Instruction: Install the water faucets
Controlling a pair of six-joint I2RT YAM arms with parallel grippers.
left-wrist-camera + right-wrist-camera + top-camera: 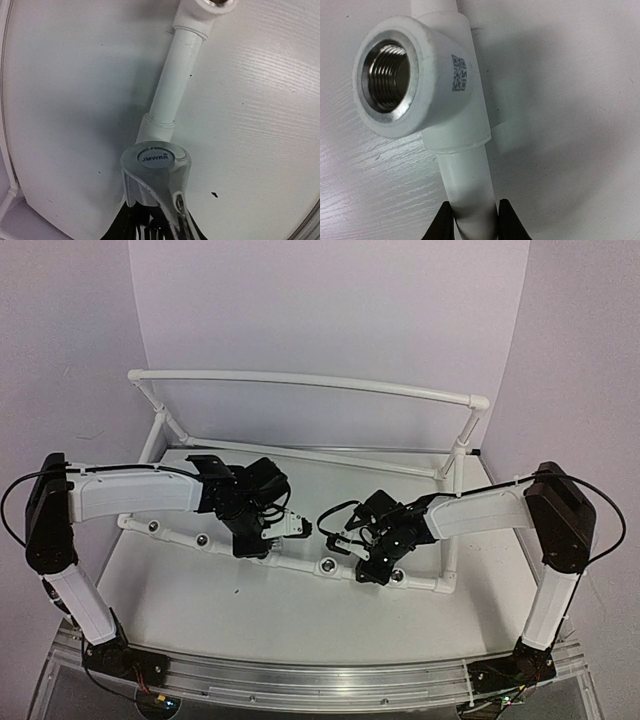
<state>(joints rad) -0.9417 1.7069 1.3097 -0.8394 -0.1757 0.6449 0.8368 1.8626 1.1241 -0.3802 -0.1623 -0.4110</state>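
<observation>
A shiny chrome water faucet (155, 172) with a round cap marked JMWRR sits between my left gripper's (155, 225) dark fingers, right over a white tee fitting (156, 129) of the front pipe. In the top view the left gripper (268, 536) is over that front pipe with the faucet (291, 526) at its tip. My right gripper (476, 224) is shut around the white pipe (470, 185) just below a tee with an empty threaded metal socket (386, 75). In the top view the right gripper (362, 562) is on the front pipe, right of the left gripper.
The white pipe frame (300, 380) stands on the white table, with its top rail at the back and side posts. Empty sockets (327, 566) show along the front pipe, two more at the left (202, 540). Another socket (216, 4) lies ahead of the faucet.
</observation>
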